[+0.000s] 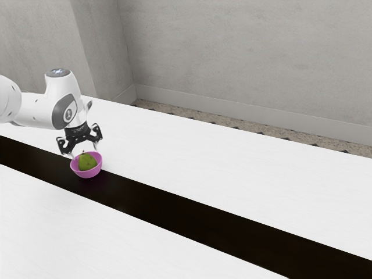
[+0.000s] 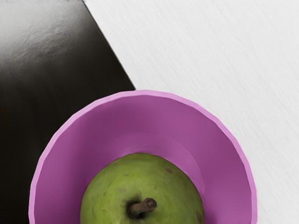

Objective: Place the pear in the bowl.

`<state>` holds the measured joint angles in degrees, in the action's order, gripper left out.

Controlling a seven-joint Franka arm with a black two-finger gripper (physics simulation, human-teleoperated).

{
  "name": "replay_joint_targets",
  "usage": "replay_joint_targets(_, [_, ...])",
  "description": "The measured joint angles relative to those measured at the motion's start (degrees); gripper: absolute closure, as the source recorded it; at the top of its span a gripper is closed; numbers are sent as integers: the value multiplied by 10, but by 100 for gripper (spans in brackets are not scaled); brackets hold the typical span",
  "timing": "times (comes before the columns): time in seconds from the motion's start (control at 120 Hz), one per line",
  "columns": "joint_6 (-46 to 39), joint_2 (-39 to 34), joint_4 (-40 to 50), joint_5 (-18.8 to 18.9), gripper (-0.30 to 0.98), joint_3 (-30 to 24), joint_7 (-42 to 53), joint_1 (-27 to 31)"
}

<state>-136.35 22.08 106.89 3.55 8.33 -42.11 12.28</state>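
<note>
One green pear [image 2: 140, 179] is sitting inside one pink bowl [image 2: 140, 116], its stem pointing up. The bowl is resting on the dark strip [image 1: 174, 212] of a white bench [image 1: 203, 157]. One black tool [image 1: 85, 152], on one white arm [image 1: 40, 110], is hanging just above, its two fingers standing spread, pinching nothing. The placing is looking done; probably only lifting the tool away is remaining. The count is coming to one pear, one bowl.

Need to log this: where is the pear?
Toward the exterior view's left, the pear sits inside the pinkish-purple bowl, just beneath the open gripper.
</note>
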Motion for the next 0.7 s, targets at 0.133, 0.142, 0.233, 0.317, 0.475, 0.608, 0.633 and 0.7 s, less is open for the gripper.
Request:
replay_joint_targets(0.133, [14, -49, -21, -2, 6, -8, 31, -33])
replay_joint_targets(0.142, [17, -54, -22, -3, 6, -9, 34, -36])
replay_joint_targets(0.233, [81, -136, -24, -18, 4, -12, 70, -91])
replay_joint_targets(0.317, [157, -191, -38, -48, 4, -8, 117, -135])
replay_joint_targets(0.475, [312, -214, -157, -86, 3, 1, 202, -184])
replay_joint_targets(0.608, [407, -203, -220, -94, 3, 4, 266, -209])
replay_joint_targets(0.633, [419, -202, -223, -95, 3, 4, 276, -210])
replay_joint_targets(0.7, [446, -202, -227, -97, 2, 4, 303, -204])
